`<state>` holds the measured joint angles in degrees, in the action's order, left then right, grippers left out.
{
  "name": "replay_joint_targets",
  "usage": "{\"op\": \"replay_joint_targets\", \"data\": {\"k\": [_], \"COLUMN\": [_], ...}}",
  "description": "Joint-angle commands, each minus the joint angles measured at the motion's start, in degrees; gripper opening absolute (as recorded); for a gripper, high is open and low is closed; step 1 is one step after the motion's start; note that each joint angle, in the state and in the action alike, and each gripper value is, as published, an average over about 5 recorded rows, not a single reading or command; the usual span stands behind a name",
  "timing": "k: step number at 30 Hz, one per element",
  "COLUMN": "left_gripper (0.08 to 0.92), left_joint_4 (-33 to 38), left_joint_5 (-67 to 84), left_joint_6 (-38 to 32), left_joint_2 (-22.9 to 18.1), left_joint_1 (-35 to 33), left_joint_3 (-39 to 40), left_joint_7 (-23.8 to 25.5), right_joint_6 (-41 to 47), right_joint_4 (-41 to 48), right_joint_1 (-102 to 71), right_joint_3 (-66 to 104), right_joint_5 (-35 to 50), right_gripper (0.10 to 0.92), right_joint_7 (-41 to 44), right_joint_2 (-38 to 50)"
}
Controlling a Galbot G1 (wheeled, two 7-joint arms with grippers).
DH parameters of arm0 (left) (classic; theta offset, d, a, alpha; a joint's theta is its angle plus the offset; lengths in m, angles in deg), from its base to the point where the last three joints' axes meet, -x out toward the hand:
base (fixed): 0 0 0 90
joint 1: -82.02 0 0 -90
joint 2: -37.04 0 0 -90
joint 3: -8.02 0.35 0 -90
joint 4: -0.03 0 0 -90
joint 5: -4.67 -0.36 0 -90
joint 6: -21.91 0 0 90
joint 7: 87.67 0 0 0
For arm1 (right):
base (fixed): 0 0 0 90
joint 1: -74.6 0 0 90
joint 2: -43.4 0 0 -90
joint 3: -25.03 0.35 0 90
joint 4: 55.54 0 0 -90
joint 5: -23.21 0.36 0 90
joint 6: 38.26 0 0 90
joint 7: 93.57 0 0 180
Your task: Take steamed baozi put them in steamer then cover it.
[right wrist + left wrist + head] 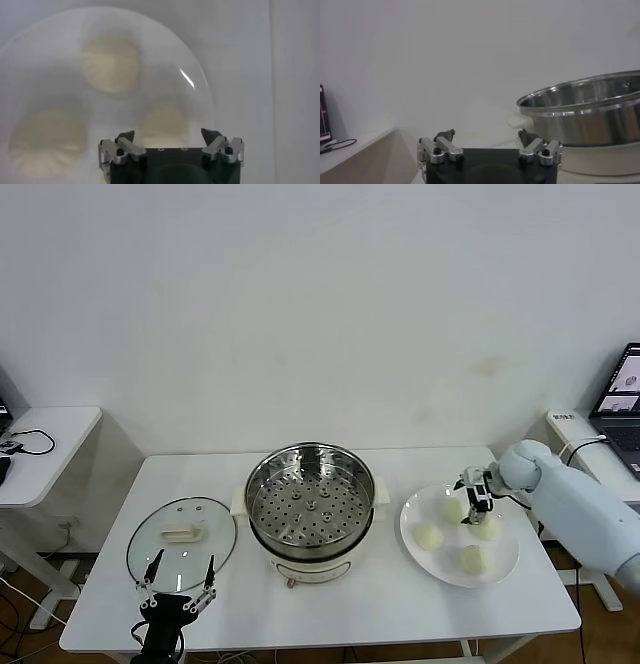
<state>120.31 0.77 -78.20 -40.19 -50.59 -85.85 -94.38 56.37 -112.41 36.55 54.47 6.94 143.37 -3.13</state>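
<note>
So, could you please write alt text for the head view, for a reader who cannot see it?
On a white table, the right gripper, jaws open, reaches over a white plate with four buns. An empty steel steamer stands in the middle, a glass lid lies to its left, and the left gripper waits open near the lid.

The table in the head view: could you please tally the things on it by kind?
Baozi: 4
Plate: 1
Steamer: 1
Lid: 1
Total: 7
</note>
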Motion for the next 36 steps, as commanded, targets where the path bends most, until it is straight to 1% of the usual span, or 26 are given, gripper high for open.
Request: {"op": "replay_joint_targets", "data": {"k": [1, 8, 17, 21, 28, 32, 36], "left_gripper": [0.823, 0.823, 0.823, 0.823, 0.823, 0.823, 0.823], "left_joint_4": [0.0, 0.0, 0.1, 0.2, 0.6, 0.5, 0.6], "left_joint_5": [0.0, 0.0, 0.0, 0.0, 0.0, 0.0, 0.1], "left_joint_6": [0.0, 0.0, 0.1, 0.0, 0.0, 0.0, 0.1], "left_joint_2": [0.0, 0.0, 0.0, 0.0, 0.0, 0.1, 0.4], "left_joint_1": [0.0, -0.1, 0.0, 0.0, -0.2, -0.3, -0.2], "left_joint_3": [0.0, -0.1, 0.0, 0.0, -0.1, -0.1, -0.2], "left_joint_7": [0.0, 0.0, -0.1, -0.2, -0.2, -0.3, -0.3], "right_joint_6": [-0.2, 0.1, 0.1, 0.1, 0.5, 1.2, 2.2], "right_joint_4": [4.4, 4.8, 4.1, 3.3, 0.1, -3.8, -7.8], "right_joint_1": [1.1, 0.4, 0.6, 1.0, 3.1, 6.4, 14.4], "right_joint_3": [-0.8, -0.6, -0.4, -0.4, -1.1, -2.6, -7.3], "right_joint_5": [-1.5, -2.4, -1.8, -1.2, 1.3, 4.6, 8.7], "right_gripper": [0.729, 0.624, 0.571, 0.557, 0.557, 0.56, 0.56], "right_joint_7": [0.6, 0.8, 1.3, 1.8, 2.9, 3.6, 4.6], "right_joint_2": [-2.6, -2.9, -2.4, -1.9, 0.3, 2.4, 4.3]}}
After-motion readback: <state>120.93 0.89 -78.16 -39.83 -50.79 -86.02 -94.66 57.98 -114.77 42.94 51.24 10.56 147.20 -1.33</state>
